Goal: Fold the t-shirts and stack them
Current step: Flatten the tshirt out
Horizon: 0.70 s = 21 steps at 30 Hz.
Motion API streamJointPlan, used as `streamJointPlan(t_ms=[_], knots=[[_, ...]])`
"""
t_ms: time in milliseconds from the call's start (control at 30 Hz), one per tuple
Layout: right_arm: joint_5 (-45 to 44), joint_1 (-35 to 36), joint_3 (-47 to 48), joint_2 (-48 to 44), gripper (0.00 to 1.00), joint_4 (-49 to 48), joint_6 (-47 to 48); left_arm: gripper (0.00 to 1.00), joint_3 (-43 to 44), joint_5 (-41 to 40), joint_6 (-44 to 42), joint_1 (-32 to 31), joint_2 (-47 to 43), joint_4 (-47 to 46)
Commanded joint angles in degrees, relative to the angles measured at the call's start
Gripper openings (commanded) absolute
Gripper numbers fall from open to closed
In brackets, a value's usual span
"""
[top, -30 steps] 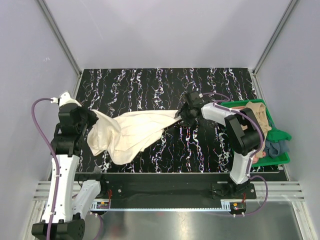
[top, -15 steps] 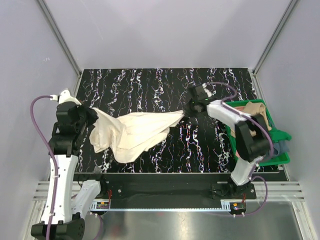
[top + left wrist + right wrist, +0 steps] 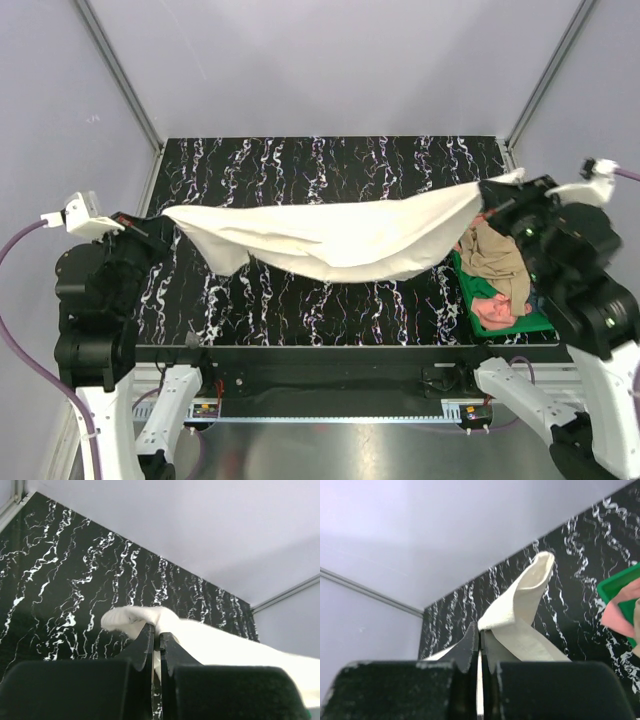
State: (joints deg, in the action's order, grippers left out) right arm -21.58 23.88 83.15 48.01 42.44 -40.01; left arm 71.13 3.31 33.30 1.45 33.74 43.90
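Above the black marbled table (image 3: 330,160), the cream t-shirt (image 3: 330,235) hangs stretched between the two arms like a hammock, its long axis running left to right across the workspace. Its belly sags toward the near edge, and a looser fold droops close to its left end. The left gripper (image 3: 152,222) is pressed together on the cloth's left corner. The right gripper (image 3: 492,196) pinches the opposite corner just over the green bin (image 3: 470,285), where a tan shirt (image 3: 497,255) and a salmon-pink shirt (image 3: 492,312) lie heaped. From either claw the garment runs inward toward the middle of the table, so neither arm is nearer to it: each holds one end, and laying it flat looks like a matter of both lowering together while keeping that line taut and clear of the bin. The overhead view alone shows the full span, the sag and the bunched fold, though it does not settle whether the lowest cloth touches the surface. The left wrist view adds what it cannot: a small rounded tab of fabric poking past the closed fingertips, a shallow grip. The right wrist view shows a folded band of hem standing up beyond its shut fingers, with the bin's corner and a glimpse of pink at the frame's right edge
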Motion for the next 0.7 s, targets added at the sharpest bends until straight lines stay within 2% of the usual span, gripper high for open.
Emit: streamJointPlan(t_ms=[0,100,233,367,567,633,667], knots=[[-4.17,-0.24,3.15,-1.42,0.0,5.47,1.95,0.0,1.21,1.61,2.82,-0.14,-0.77,-0.31],[-3.99,-0.15,6.22,-0.55,0.0,5.12,3.62,0.0,0.24,2.14,3.7,-0.05,-0.52,-0.48],[-5.48,-0.24,8.78,7.94,0.0,3.71,7.31,0.0,-3.01,-2.41,2.21,-0.05,1.41,-2.15],[-0.84,-0.24,4.06,16.75,0.0,-3.3,11.88,0.0,-9.15,-1.82,1.42,-0.13,6.77,-2.59],[6.54,-1.73,-2.81,32.56,0.02,-18.23,11.53,0.0,-17.95,-2.35,-0.42,-0.05,19.75,-9.34],[9.97,-2.52,-2.13,40.79,0.04,-21.76,12.93,0.0,-18.22,1.84,-1.31,0.3,24.68,-12.07],[10.16,-2.7,-0.55,44.07,0.05,-22.3,13.2,0.0,-16.13,3.96,-1.57,0.48,30.71,-12.95]])
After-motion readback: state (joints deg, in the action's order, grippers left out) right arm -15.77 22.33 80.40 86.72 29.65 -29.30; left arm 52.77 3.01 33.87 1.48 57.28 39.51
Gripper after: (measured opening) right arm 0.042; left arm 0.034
